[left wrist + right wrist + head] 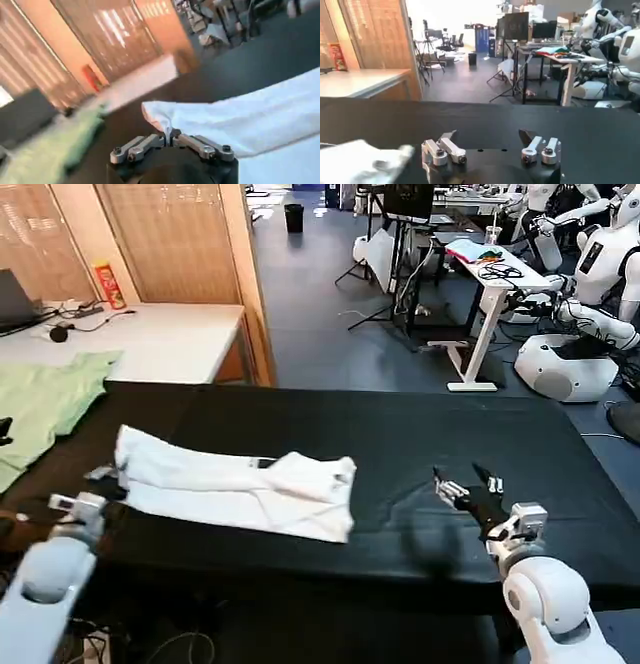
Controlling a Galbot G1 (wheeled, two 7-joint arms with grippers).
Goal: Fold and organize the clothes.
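T-shirt (240,489) lies partly folded on the black bench (400,434); fabric is soft, light and limp. Left end effector (170,136), closed, pinches its left edge. Right end effector (468,483) hangs open, well right of it.

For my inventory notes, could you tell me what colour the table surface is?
Black, shown best in the head view: table.

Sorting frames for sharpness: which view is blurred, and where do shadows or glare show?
Left wrist view: background streaked with motion blur, the left pincer shut on the white T-shirt. Head view: fairly sharp, the right pincer casts a soft shadow on the black table. Right wrist view: bright glare from the far room, shirt edge blurred.
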